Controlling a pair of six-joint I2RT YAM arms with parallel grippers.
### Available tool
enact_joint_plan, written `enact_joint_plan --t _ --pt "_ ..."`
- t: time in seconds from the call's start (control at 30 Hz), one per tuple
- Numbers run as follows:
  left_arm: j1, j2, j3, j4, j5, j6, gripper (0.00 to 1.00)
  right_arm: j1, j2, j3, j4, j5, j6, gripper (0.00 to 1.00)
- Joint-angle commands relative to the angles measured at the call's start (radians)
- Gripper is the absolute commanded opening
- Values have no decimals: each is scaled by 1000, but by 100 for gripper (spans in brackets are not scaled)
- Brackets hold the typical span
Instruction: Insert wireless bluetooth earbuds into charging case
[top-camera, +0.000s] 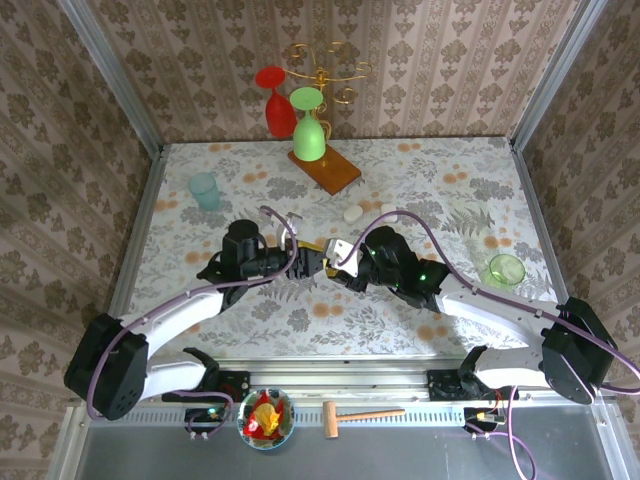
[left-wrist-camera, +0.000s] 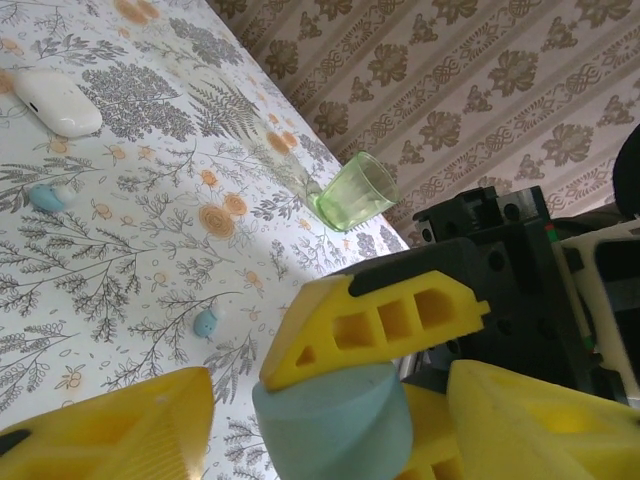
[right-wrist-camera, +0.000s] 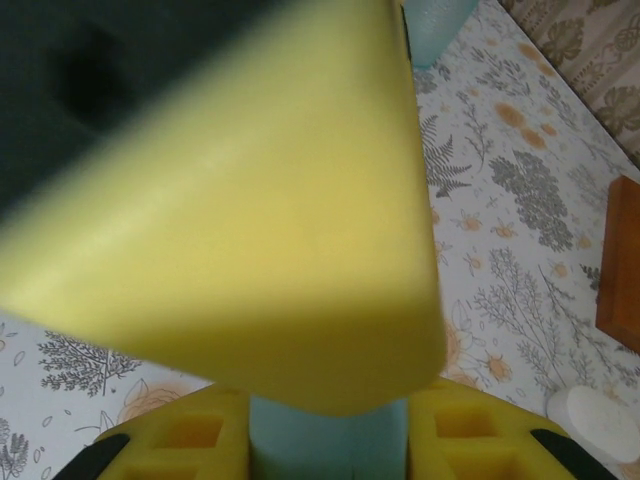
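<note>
Walls (top-camera: 450, 60): papered in brown damask, closing in the back and both sides.
Desk (top-camera: 300, 310): covered in a pale cloth printed with ferns and orange flowers, framed by metal rails.
Left claw (top-camera: 312, 260): at mid-desk, facing the other; open around the charging case, yellow fingers (left-wrist-camera: 110, 430) flanking it on both sides.
Right claw (top-camera: 345, 262): nose to nose with the left, one finger (left-wrist-camera: 370, 325) lying across the top of the case; apart or together, cannot tell.
Green cup (left-wrist-camera: 355, 190): upright near the desk's right edge, well apart from the work.
Charging case (left-wrist-camera: 330, 430): pale blue, rounded, held off the cloth between the two claws.
White case (left-wrist-camera: 55, 100): lying on the cloth farther back, untouched.
Earbuds (left-wrist-camera: 206, 322): tiny pale bits loose on the cloth, a second (left-wrist-camera: 47, 197) just beside the white case; none in a case yet.
Step in hand: probably steadying or opening the blue case, ahead of any picking.
Next move: likely calls for the lid up, then a fine pinch on one bud.
</note>
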Motion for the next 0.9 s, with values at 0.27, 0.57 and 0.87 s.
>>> enact_joint_plan --t 0.27,0.57,0.87 --pt "-39 59 52 46 62 -29 57 3 -4 35 68 -19 -50 19" --pt "-40 89 54 13 80 -17 49 -9 13 45 113 11 -68 20" --pt "-40 87 46 7 65 -12 49 -20 46 59 166 72 -48 20"
